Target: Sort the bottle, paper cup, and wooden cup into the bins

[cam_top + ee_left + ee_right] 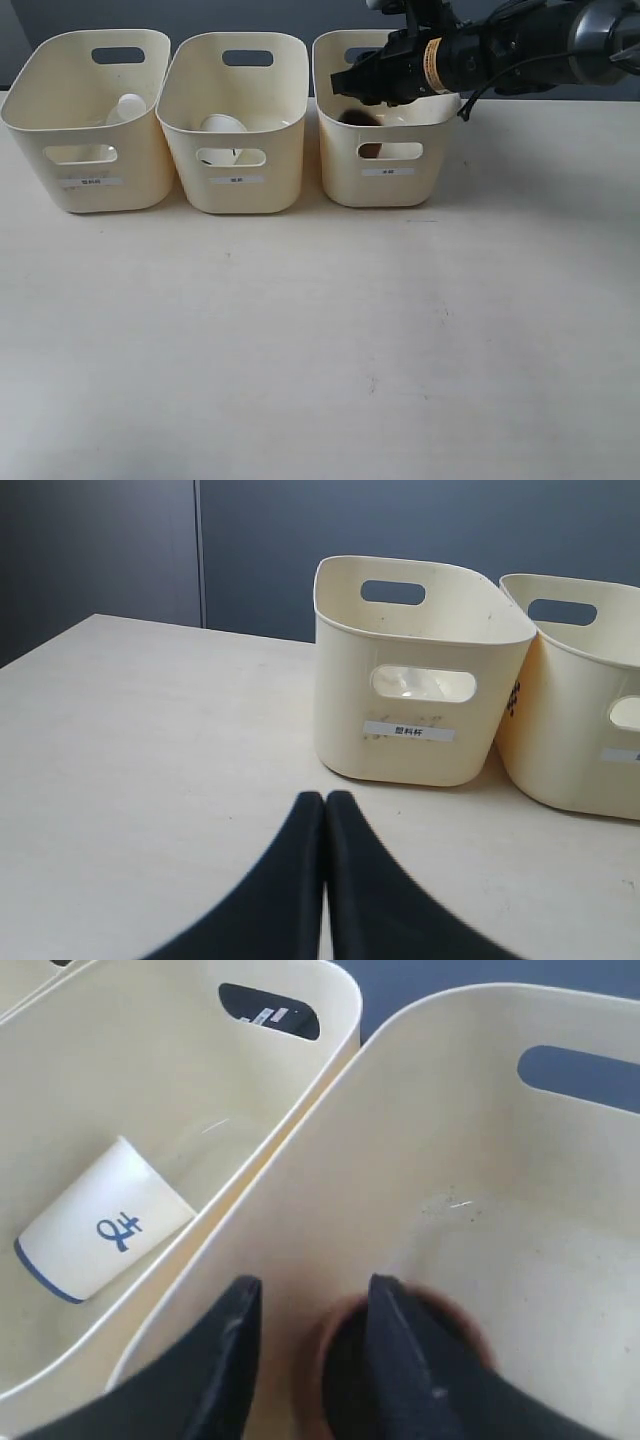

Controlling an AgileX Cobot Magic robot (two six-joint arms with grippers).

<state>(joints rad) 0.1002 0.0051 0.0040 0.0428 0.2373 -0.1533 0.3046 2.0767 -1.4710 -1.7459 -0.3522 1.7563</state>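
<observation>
Three cream bins stand in a row at the back. In the left bin (40, 140) the bottle's white cap (128, 107) shows. The middle bin (270, 150) holds the paper cup (222, 125), which lies on its side with a blue mark (100, 1225). The wooden cup (360, 118) sits in the right bin (440, 150). My right gripper (345, 85) hangs open over it; in the right wrist view the gripper (310, 1295) has one finger over the cup's dark inside (343, 1375), the other outside its rim, neither pressing it. My left gripper (325, 798) is shut and empty above the table.
In the left wrist view one bin (350, 680) stands just ahead of the shut fingers, with a second bin (570, 720) beside it. The pale table (320, 340) stretches in front of the bins. A dark wall lies behind them.
</observation>
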